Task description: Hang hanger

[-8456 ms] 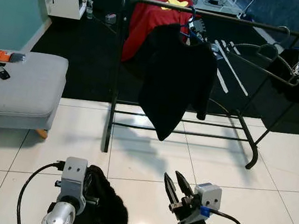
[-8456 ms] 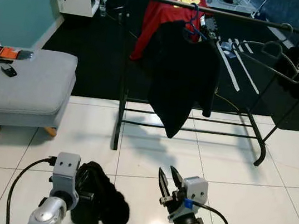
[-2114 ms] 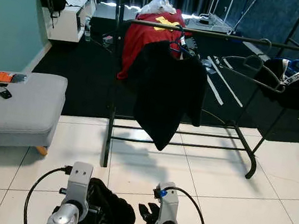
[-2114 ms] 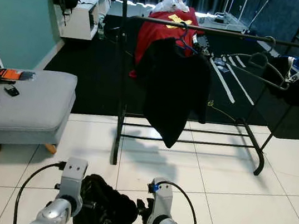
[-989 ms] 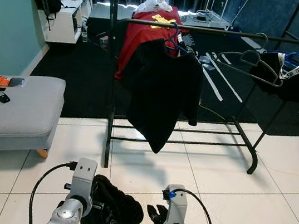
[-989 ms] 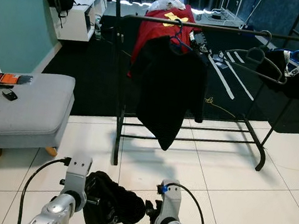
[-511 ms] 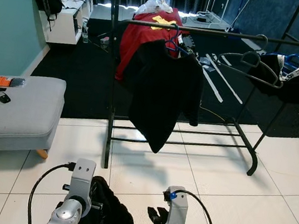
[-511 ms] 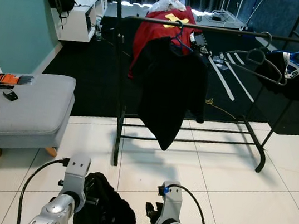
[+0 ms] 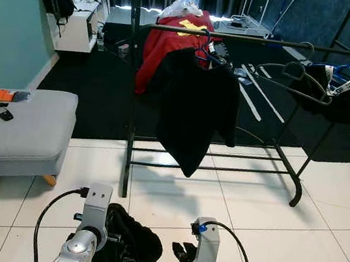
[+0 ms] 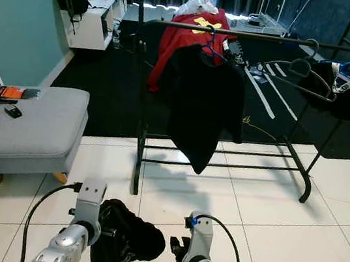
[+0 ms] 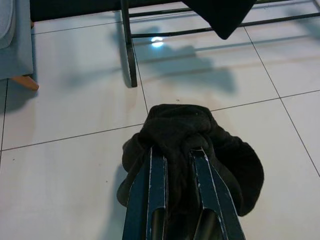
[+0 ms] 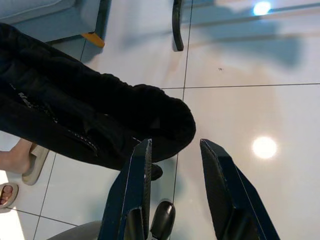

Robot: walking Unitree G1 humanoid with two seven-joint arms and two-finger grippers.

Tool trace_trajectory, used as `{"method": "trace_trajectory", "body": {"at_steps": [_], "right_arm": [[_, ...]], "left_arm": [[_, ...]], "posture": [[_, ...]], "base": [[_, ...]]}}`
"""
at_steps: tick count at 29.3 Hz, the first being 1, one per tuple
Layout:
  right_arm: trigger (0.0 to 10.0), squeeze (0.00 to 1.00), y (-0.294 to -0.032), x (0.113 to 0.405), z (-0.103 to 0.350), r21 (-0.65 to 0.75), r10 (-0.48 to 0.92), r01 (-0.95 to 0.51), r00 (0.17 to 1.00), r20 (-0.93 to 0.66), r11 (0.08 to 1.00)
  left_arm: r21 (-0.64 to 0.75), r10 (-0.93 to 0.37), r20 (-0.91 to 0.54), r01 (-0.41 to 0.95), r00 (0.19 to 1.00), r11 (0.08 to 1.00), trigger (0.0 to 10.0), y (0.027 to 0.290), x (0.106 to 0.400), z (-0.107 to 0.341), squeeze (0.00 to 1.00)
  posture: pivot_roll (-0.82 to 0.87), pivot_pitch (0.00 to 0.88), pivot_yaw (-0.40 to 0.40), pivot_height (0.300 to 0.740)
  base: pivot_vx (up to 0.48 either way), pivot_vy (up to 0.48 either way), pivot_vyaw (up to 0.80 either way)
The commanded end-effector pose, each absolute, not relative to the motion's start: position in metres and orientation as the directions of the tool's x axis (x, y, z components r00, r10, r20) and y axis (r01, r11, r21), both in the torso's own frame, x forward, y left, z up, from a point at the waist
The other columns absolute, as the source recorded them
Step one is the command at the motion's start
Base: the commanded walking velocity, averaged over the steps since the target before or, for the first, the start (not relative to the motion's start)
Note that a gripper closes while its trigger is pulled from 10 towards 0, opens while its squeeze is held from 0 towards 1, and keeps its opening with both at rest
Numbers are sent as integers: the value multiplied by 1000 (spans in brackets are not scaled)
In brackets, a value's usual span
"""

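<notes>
Early going — the left gripper [image 11: 172, 165] is clamped on a bundled black garment [image 11: 192, 150] low over the floor, the right gripper [image 12: 175, 150] spread and empty beside it — well short of the rack [image 9: 241, 38].

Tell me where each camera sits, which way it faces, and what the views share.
Left eye view: on the head, looking forward and down at the clothes rack; the left gripper and right gripper show low.
Right eye view: the same scene from the other eye.
Left wrist view: along the left gripper's fingers, shut on a black garment above the tiled floor.
Right wrist view: along the open right gripper, beside the garment.
Shared: the garment appears in all four.
</notes>
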State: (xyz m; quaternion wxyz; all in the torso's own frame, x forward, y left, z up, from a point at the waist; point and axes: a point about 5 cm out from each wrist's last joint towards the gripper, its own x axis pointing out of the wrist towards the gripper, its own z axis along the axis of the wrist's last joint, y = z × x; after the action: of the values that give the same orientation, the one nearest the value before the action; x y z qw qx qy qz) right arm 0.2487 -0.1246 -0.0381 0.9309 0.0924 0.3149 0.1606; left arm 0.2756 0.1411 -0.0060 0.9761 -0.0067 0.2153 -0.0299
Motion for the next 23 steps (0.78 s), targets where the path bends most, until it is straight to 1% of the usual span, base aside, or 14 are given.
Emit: {"method": "trace_trajectory", "body": {"at_steps": [1,10,15,23], "right_arm": [[10000,0,-123,248,-40,288,355,-224,740,-572,931],[10000,0,-123,251,-38,271,350,-232,743,-571,934],[10000,0,-121,254,-36,289,342,-210,758,-556,934],[10000,0,-115,255,-35,311,336,-185,764,-551,932]], "left_arm": [[-10,-48,-411,48,910,999,10000,147,282,-2,0],[-5,-41,-408,43,912,999,10000,148,285,0,0],[-5,-40,-411,42,911,999,10000,151,285,0,0],[-5,-37,-418,39,908,999,10000,157,286,0,0]], "posture": [[21,0,3,740],[25,0,5,740],[23,12,23,740],[22,0,34,740]], "base": [[0,0,0],[0,0,0],[0,0,0],[0,0,0]]}}
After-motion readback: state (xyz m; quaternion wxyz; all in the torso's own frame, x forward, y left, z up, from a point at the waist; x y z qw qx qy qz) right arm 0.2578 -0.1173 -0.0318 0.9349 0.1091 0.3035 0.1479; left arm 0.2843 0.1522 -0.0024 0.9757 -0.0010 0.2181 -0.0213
